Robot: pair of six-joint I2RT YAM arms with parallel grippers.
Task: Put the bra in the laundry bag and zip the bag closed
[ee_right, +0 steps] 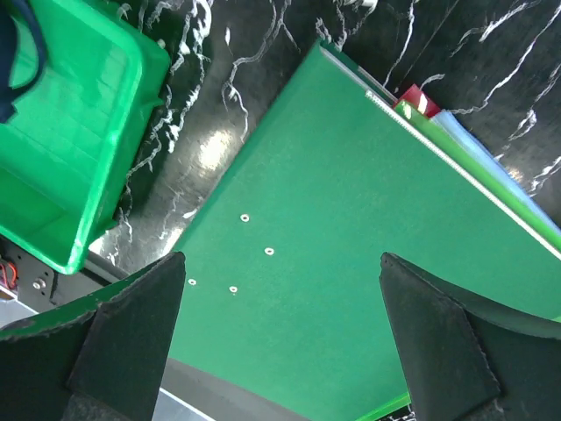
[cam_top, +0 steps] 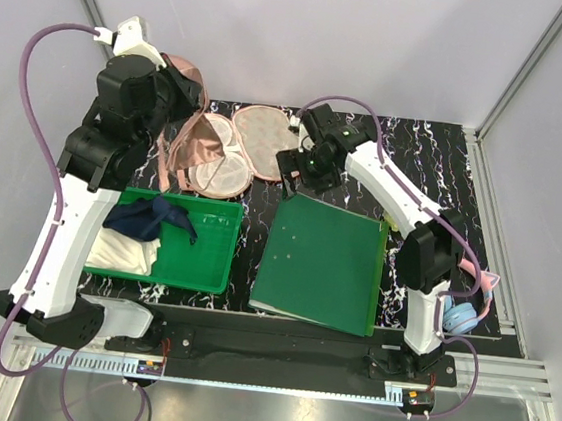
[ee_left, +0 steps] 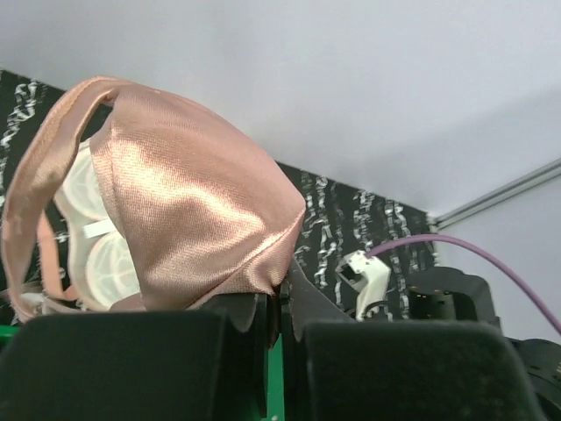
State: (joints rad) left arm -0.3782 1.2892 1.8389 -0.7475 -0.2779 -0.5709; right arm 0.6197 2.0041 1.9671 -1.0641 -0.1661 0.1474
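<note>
Salmon-pink satin filled my left wrist view: the bra [ee_left: 193, 202] was up off the table, one shiny cup bulging above my left gripper [ee_left: 280, 309], whose fingers were clenched on the cup's lower edge. From above, the rest of it hung down toward the marbled black table [cam_top: 437, 162], straps trailing, its lower part beside the laundry bag [cam_top: 265, 141] and perhaps touching it. The bag lay flat at the far middle of the table. I could not tell how wide its mouth stood.

My right gripper [ee_right: 280, 267] was spread wide and held nothing. It hovered over the green folder [ee_right: 351, 263], near the bag's right side.

I judged the bra was lifted but not yet in the bag. I held only a narrow hem, so the slick fabric could slide free as I swung it across. The dangling straps could catch on the bag's rim or drape outside, and a strap across the zipper would jam it. With nothing pinning the bag, pushing the bra in could simply shove the pouch along the table.

I counted one bra and one bag. There was also one green bin [cam_top: 211, 253] holding two cloths, one dark blue cloth [cam_top: 154, 219] and one white cloth [cam_top: 126, 253]. Besides these I saw one folder and one pair of blue and pink headphones [cam_top: 463, 315] by my right base.
</note>
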